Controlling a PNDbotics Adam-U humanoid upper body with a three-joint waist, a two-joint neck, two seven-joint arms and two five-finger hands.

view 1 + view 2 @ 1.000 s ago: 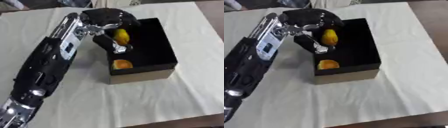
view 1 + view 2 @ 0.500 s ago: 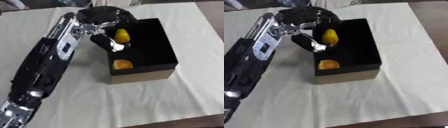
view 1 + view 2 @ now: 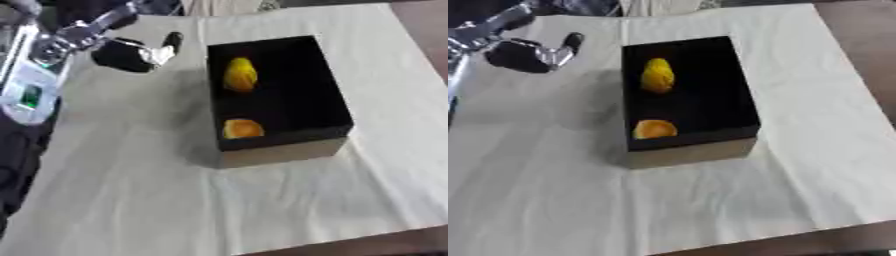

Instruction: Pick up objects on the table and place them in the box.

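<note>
The left hand hangs empty beside the box, fingers loosely apart. Two yellow fruits lie inside. Next it needs another thing to pick.

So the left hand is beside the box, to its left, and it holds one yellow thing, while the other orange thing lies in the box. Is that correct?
Not quite. The left hand is beside the black box, to its left, but it holds nothing. The left eye view shows the yellow thing lying inside the box, behind the orange thing.
</note>
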